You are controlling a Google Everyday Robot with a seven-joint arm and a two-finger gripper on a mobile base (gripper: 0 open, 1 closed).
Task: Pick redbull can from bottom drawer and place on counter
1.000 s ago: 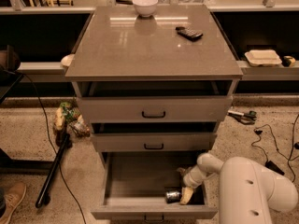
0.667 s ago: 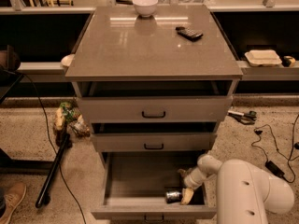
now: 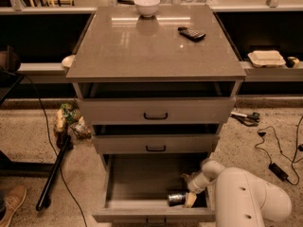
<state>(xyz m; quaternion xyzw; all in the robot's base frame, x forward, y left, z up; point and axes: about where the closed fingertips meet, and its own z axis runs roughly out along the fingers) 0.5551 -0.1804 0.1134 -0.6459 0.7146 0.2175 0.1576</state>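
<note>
The redbull can (image 3: 175, 198) lies on its side at the front right of the open bottom drawer (image 3: 142, 215), its shiny side facing the camera. My gripper (image 3: 189, 198) reaches down into the drawer from the right and sits right beside the can, at its right end. The white arm (image 3: 246, 200) fills the lower right corner. The counter (image 3: 151, 51) is the glossy grey-brown top of the cabinet, well above the gripper.
A white bowl (image 3: 147, 4) stands at the counter's back edge and a black remote-like gadget (image 3: 191, 33) lies at its back right. The two upper drawers (image 3: 156, 111) stick out slightly above the bottom one. Cables and clutter lie on the floor on both sides.
The arm's body has shifted slightly to the left. The gripper stays down in the drawer beside the can, which has not moved.
</note>
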